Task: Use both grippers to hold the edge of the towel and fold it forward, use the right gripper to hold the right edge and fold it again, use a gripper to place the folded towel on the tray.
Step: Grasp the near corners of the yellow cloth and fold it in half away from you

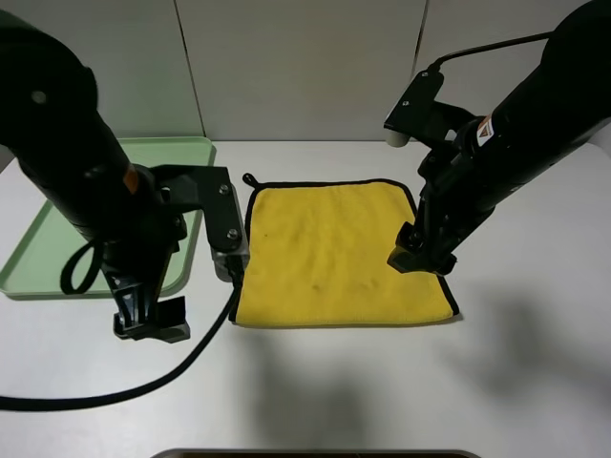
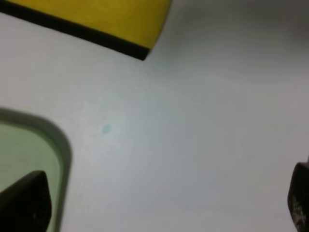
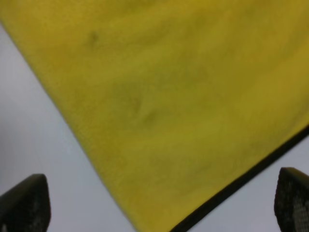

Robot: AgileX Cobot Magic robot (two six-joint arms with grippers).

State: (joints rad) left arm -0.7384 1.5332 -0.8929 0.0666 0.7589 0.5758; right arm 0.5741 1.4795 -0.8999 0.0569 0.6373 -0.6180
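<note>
Lying flat on the table (image 1: 382, 391), the towel (image 1: 334, 253) has the tray (image 1: 29, 272) at 9 o'clock; left end effector (image 1: 151, 322) released at 8 o'clock, right end effector (image 1: 420, 260) released above its 4 o'clock corner

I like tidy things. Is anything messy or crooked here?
Nothing stands out. The square yellow plush towel lies flat and folded once on the white table, beside the pale-green plastic tray.
</note>
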